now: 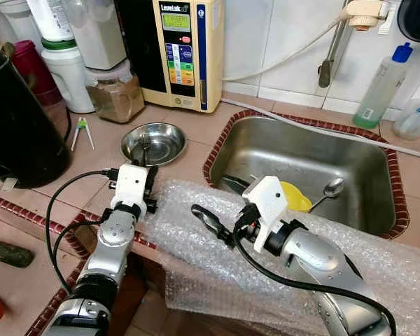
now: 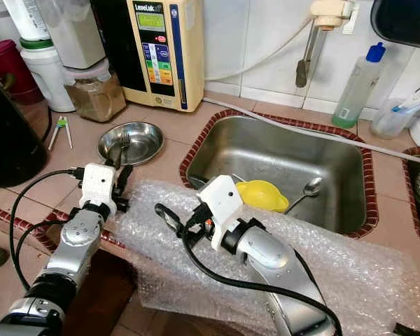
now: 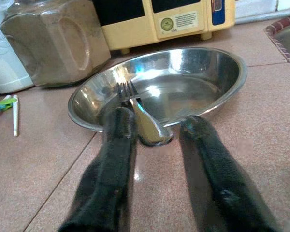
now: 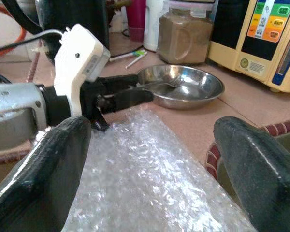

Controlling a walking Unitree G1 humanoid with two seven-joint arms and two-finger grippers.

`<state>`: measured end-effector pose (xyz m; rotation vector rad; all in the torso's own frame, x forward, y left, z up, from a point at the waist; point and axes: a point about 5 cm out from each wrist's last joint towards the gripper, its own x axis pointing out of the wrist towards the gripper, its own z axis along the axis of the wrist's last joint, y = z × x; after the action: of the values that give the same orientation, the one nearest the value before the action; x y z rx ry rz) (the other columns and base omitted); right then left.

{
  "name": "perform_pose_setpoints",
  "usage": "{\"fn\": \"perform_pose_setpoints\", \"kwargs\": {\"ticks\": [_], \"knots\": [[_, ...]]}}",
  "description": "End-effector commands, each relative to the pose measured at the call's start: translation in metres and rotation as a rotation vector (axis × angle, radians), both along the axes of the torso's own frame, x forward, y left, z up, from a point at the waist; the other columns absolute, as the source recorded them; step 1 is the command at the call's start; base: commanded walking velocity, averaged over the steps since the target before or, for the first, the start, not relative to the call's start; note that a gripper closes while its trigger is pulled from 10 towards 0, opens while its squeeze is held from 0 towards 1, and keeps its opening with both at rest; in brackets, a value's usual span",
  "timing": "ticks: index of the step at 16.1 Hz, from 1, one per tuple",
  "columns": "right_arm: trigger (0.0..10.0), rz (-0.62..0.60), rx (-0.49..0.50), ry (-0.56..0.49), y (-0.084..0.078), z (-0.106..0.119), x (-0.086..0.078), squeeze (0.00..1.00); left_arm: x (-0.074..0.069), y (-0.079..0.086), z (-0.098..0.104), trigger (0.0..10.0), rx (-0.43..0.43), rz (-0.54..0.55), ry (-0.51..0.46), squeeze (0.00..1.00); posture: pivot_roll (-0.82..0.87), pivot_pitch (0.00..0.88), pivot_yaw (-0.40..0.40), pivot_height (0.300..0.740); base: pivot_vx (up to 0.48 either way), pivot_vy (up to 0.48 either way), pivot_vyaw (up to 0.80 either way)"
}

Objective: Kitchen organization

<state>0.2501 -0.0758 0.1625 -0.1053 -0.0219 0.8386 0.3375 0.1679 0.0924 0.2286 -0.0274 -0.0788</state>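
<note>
Fork [image 3: 135, 104] lies in the steel bowl [image 3: 198, 72], handle over its rim between my spread left gripper [image 3: 157, 133], apparently ungrasped; right gripper [image 1: 213, 203] hovers open; sink [image 1: 378, 203] items remain.

On the cream and black water ionizer box [image 1: 180, 52] standing against the tiled wall I read "LeveLuk" above its green display. Its coloured button panel and the round seal on its lower front are too small for me to read.
</note>
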Motion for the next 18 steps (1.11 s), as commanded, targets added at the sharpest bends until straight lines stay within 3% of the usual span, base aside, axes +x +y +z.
{"fn": "perform_pose_setpoints", "kwargs": {"ticks": [1,11,15,18], "knots": [[10.0,-0.005,-0.018,0.012,0.000,-0.002,0.000,0.00,0.003,0.004,0.004,0.0,0.010,0.007,-0.013,0.00,-0.04,0.022,0.060,0.740,0.000,0.000,0.00],[10.0,-0.057,-0.035,0.005,-0.004,-0.006,0.006,0.00,0.002,0.002,0.010,0.0,0.035,-0.005,-0.067,0.00,-0.05,0.019,0.063,0.740,0.000,0.000,0.00],[10.0,-0.075,-0.037,0.003,-0.005,-0.006,0.008,0.00,-0.001,-0.006,0.020,0.0,0.020,-0.018,-0.134,0.00,-0.04,0.017,0.062,0.740,0.000,0.000,0.00],[10.0,-0.134,-0.020,-0.003,-0.010,-0.006,0.015,0.00,-0.008,-0.021,0.037,0.0,0.088,-0.106,-0.283,0.00,-0.04,0.017,0.060,0.740,0.000,0.000,0.00]]}}
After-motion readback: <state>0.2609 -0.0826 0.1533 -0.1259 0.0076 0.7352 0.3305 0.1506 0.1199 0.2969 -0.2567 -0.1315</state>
